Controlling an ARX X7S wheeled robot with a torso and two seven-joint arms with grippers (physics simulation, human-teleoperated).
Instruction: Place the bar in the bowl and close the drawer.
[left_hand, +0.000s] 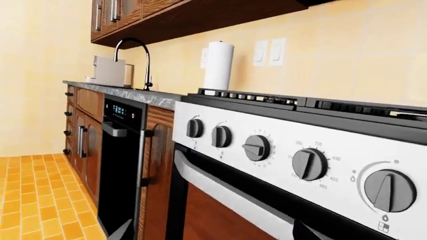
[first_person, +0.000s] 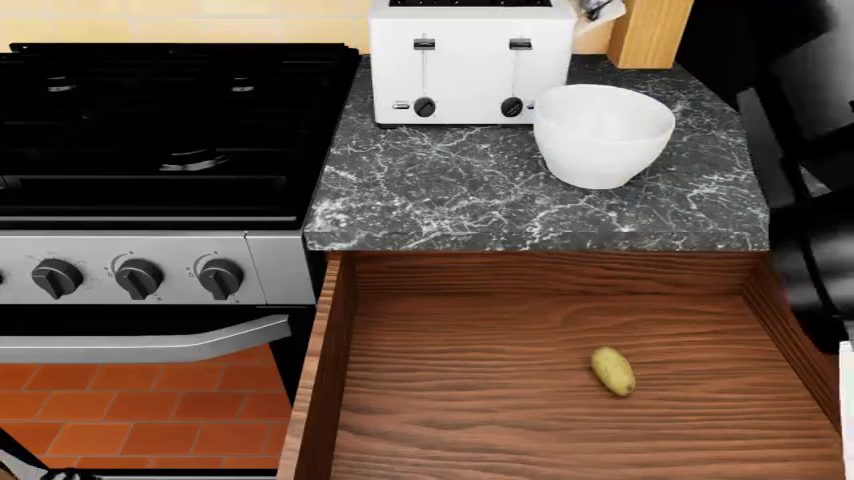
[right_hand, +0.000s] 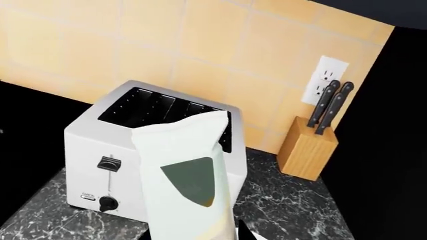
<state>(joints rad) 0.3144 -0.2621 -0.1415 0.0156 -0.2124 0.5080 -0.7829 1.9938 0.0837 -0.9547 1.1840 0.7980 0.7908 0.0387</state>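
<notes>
Marble counter holds the bowl (first_person: 603, 133) at twelve o'clock of the open drawer (first_person: 561, 360). Your right gripper (right_hand: 230, 235) appears clamped on the bar (right_hand: 190, 177), standing upright before the toaster (right_hand: 127, 150). Carry it over the bowl's mouth, lower, then release. Left fingers: cannot tell.

The deep round glossy white bowl (first_person: 603, 134) stands on the dark marbled stone table (first_person: 454, 200), just right of and slightly in front of the boxy white two-lever toaster (first_person: 467, 60). A light wooden knife block (first_person: 650, 32) stands behind the bowl. Before the table, the wide reddish-brown wooden drawer (first_person: 441, 390) stands open, with a small yellowish oval lump (first_person: 613, 371) lying inside toward its right. The black gas stove (first_person: 160, 130) sits left of the table.
</notes>
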